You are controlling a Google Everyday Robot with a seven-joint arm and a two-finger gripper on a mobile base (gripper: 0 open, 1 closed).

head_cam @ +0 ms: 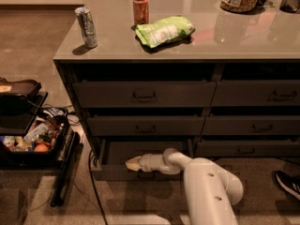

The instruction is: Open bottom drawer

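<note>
The bottom drawer (112, 171) of the left stack is pulled partly out, its slim dark front panel standing forward of the two taller drawers above. Its dark inside shows. My gripper (132, 163) reaches in from the white arm (206, 186) at the lower right and sits at the top edge of the drawer's front, near its centre. The handle is mostly visible just below the gripper.
A silver can (87, 27), a red can (140, 9) and a green chip bag (164, 31) lie on the counter top (243, 43). A black bin of items (33, 139) stands on the floor at the left. A cable (93, 191) runs along the carpet. A shoe (287, 184) is at the right.
</note>
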